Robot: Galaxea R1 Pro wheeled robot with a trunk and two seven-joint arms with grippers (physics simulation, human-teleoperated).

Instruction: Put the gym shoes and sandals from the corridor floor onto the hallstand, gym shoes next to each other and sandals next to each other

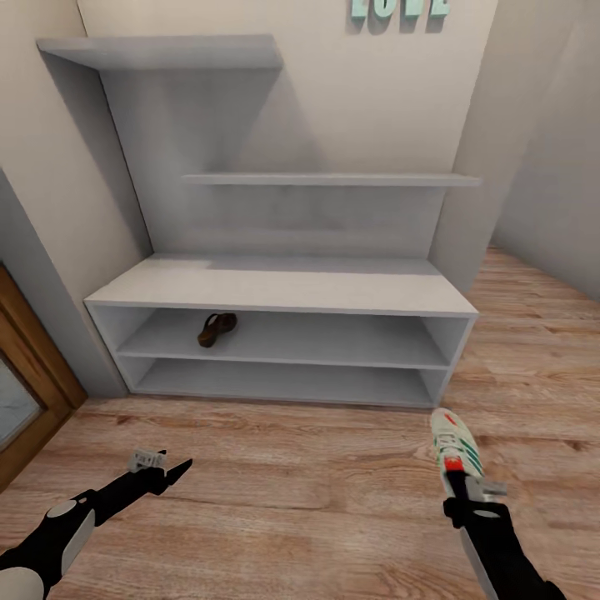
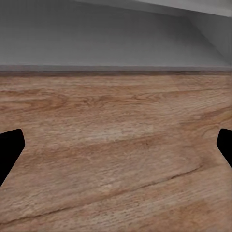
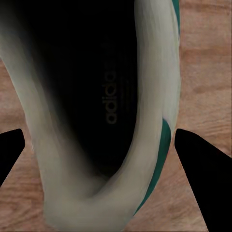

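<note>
The right gripper [image 1: 468,486] is closed on a gym shoe's [image 1: 453,446] heel end, holding it above the floor [image 1: 292,467] in front of the rack's [image 1: 283,287] right end, long axis running toward the rack, toe ahead. One sandal [image 1: 217,328] lies in the rack's upper bay, toward the left; its far end is shadowed. The left gripper [image 1: 171,467] hangs spread and empty near the floor before the rack's left end.
</note>
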